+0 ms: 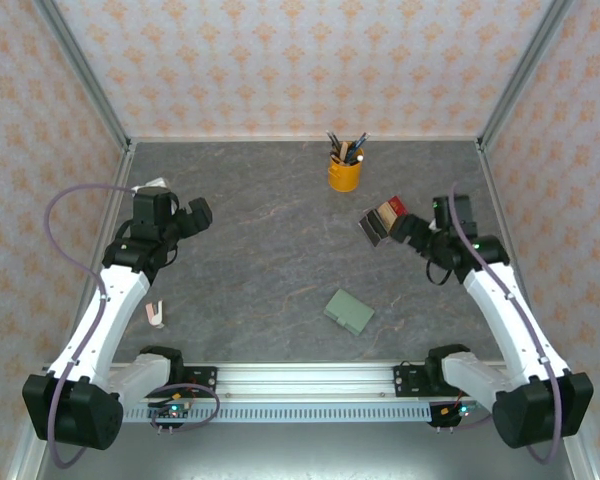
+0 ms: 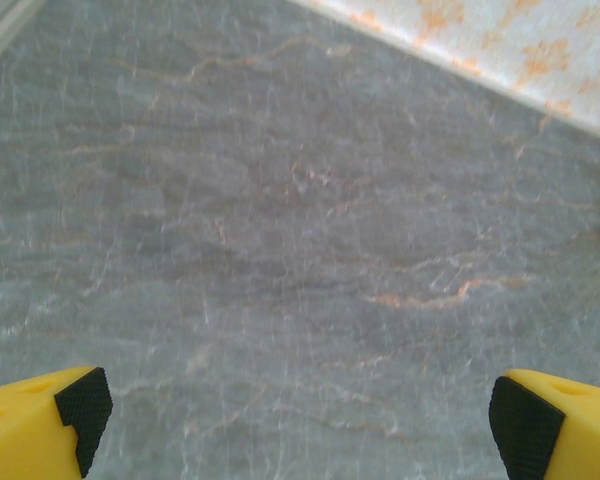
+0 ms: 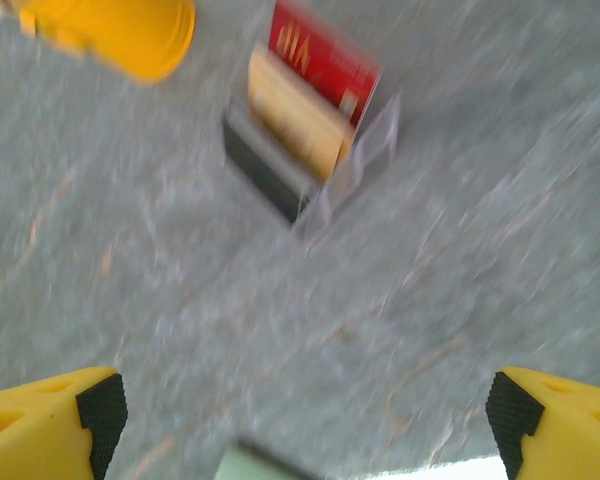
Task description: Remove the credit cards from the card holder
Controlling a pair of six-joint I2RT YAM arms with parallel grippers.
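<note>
While both arms reach over the grey counter, the folded card holder lies near the front rail, toward the rail and inward from the right pincer, far across from the left pincer. Left wrist: fingers spread wide, released, open counter ahead to the wall. Right wrist: fingers spread, released; blurred card stand ahead, yellow cup ahead-left.

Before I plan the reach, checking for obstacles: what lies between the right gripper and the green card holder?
Nothing: in the top view, bare tabletop runs from the right gripper to the card holder.
</note>
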